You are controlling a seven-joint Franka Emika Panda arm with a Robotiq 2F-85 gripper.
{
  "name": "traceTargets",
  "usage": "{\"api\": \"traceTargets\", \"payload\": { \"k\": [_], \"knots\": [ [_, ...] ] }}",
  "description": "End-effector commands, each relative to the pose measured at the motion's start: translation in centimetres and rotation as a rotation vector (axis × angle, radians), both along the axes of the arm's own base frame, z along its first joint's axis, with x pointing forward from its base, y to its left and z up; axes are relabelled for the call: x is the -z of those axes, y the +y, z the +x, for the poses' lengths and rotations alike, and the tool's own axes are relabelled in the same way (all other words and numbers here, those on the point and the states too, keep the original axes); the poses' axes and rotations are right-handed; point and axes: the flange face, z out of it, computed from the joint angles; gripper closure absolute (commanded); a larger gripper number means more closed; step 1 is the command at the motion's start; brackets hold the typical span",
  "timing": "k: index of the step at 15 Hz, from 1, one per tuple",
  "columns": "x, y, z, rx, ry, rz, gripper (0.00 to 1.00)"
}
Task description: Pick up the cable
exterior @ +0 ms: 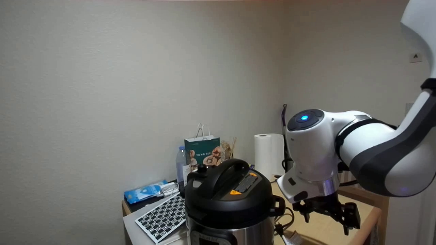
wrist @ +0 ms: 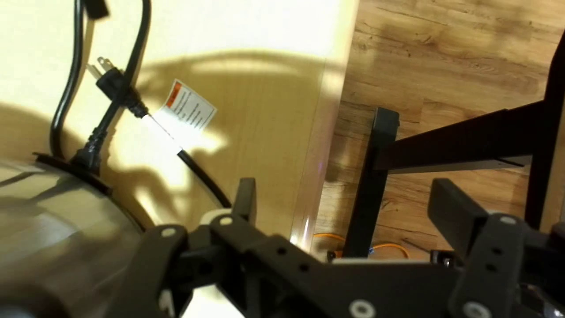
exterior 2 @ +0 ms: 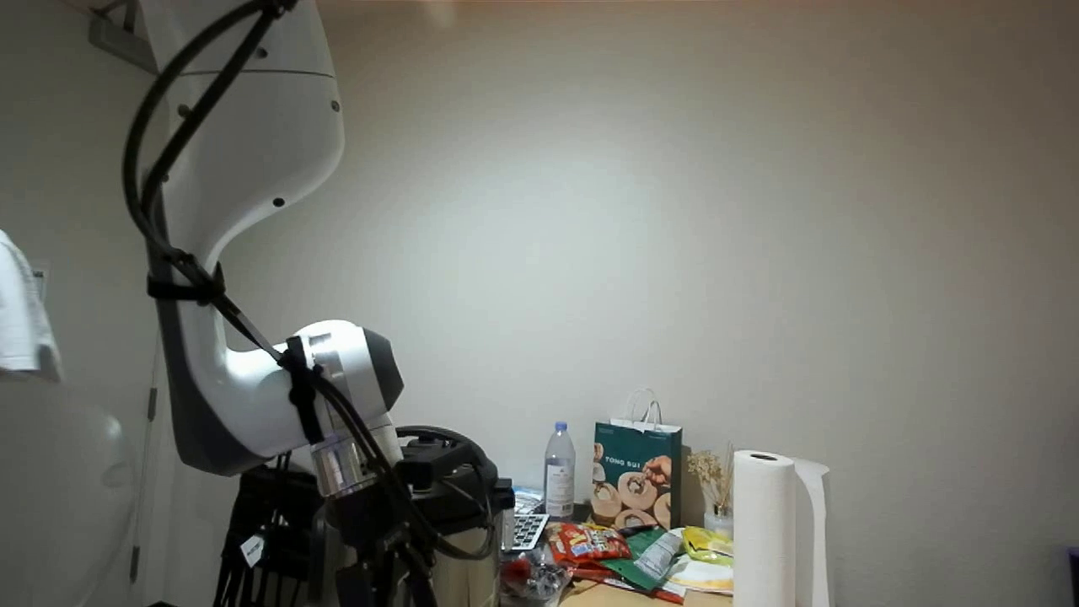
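In the wrist view, the gripper (wrist: 346,205) is positioned over the edge of the table (wrist: 260,128). The jaws are spread wide; the table edge and the floor (wrist: 423,79) show through the gap. The cable (wrist: 202,176) lies on the table, just beside the cooker (exterior: 228,204). Its plug (wrist: 110,84) rests with the prongs exposed; another length of cord (wrist: 139,42) crosses over it and runs to a connector (wrist: 88,155) at the cooker wall. A paper tag (wrist: 190,105) sits beside the cable, near the plug. From the plug, the cable runs past a white section and out of sight behind one jaw; contact with that jaw cannot be determined. In an exterior view, a checkered board (exterior: 163,217) is located on the side of the cooker opposite the gripper. In both exterior views, a bottle (exterior 2: 559,476) stands beside a bag (exterior 2: 636,472).
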Motion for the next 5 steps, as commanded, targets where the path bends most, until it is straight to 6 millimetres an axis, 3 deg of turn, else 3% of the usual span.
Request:
{"api": "traceTargets", "payload": {
  "k": [1,2,3,5],
  "knots": [
    [-2.5,3.2,-1.7,0.04,-0.075,-0.031,0.0],
    [-2.7,4.1,-1.8,0.068,-0.089,-0.047,0.0],
    [-1.7,3.5,-0.8,0.021,-0.057,-0.025,0.0],
    [-2.4,4.7,-1.3,0.033,-0.08,-0.042,0.0]
  ]
}}
